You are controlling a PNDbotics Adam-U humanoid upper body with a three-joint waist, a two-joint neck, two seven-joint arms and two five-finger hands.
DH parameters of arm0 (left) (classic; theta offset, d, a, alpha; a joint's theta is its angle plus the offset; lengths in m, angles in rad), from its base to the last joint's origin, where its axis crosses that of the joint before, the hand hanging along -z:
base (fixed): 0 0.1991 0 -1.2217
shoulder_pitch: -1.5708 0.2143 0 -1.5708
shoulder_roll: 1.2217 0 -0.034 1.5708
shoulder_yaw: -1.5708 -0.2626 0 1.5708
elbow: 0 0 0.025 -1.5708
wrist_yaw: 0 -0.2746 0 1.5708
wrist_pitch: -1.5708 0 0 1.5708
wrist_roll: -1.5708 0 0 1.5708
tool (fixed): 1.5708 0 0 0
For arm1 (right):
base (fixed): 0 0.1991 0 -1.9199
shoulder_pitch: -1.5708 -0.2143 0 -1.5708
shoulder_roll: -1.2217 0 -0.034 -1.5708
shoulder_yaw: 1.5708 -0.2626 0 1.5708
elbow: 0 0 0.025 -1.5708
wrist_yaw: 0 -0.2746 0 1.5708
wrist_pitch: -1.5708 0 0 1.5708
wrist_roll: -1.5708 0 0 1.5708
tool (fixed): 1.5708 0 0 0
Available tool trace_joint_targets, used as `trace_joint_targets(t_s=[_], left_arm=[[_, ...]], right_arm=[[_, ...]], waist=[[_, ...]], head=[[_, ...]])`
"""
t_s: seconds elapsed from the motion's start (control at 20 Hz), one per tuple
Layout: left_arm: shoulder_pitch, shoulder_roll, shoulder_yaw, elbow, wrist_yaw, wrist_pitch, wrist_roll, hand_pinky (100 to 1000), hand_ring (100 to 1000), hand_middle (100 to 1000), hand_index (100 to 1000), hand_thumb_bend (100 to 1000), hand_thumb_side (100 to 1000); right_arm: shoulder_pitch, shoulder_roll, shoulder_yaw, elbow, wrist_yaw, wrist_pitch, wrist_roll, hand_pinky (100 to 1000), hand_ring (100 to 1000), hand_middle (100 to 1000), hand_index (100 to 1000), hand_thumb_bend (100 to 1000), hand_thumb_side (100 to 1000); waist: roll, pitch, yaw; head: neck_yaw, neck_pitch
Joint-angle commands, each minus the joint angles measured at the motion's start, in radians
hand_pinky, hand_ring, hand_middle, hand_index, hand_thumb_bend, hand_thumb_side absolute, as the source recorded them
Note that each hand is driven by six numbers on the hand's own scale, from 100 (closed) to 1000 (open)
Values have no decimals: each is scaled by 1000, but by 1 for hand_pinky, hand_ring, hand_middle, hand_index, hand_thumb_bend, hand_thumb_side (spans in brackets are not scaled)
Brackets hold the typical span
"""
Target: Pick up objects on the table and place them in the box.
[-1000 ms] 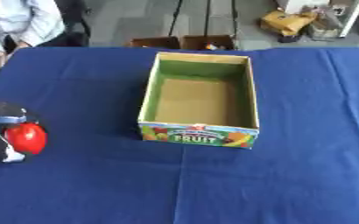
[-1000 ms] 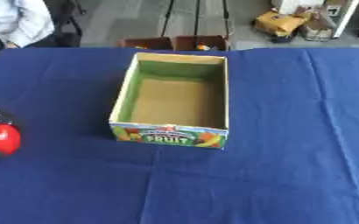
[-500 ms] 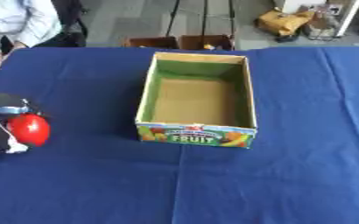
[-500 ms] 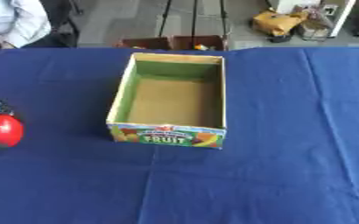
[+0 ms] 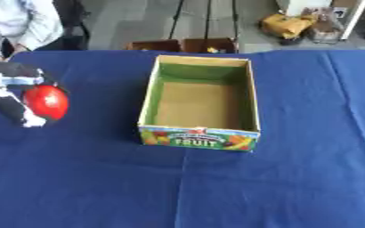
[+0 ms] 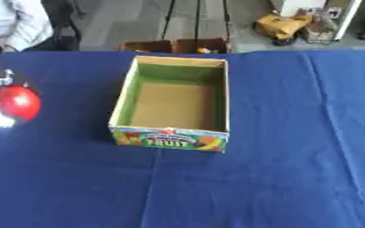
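Note:
My left hand [image 5: 13,94] is at the left edge, above the blue table [image 5: 216,187], with its fingers curled round a round red object [image 5: 47,102]. The red object hangs to the left of the open cardboard fruit box [image 5: 200,102], well apart from it. The box stands in the middle of the table with a green inner wall and a bare brown floor; nothing lies inside. My right hand shows in neither view.
Beyond the table's far edge stand low brown boxes [image 5: 182,44] and a yellow bag [image 5: 287,25] on the floor. A person in a light shirt [image 5: 18,22] is at the far left corner.
My left hand has risen and moved right toward the box with the red object in it.

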Motion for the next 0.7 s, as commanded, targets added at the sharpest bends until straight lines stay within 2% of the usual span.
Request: trace_joint_targets(t_s=[0.05, 0.7], left_arm=[[-69, -28, 2, 14, 4, -149, -139, 418, 723, 737, 688, 100, 317], [-282, -239, 7, 109, -29, -162, -139, 366, 686, 702, 653, 100, 325]], right_arm=[[0, -16, -3, -15, -6, -5, -9, 747, 779, 577, 782, 100, 873], [5, -16, 4, -15, -19, 1, 3, 748, 780, 576, 784, 100, 862]], waist=[[3, -23, -1], [13, -40, -25]], head=[[-2, 9], [11, 7]])
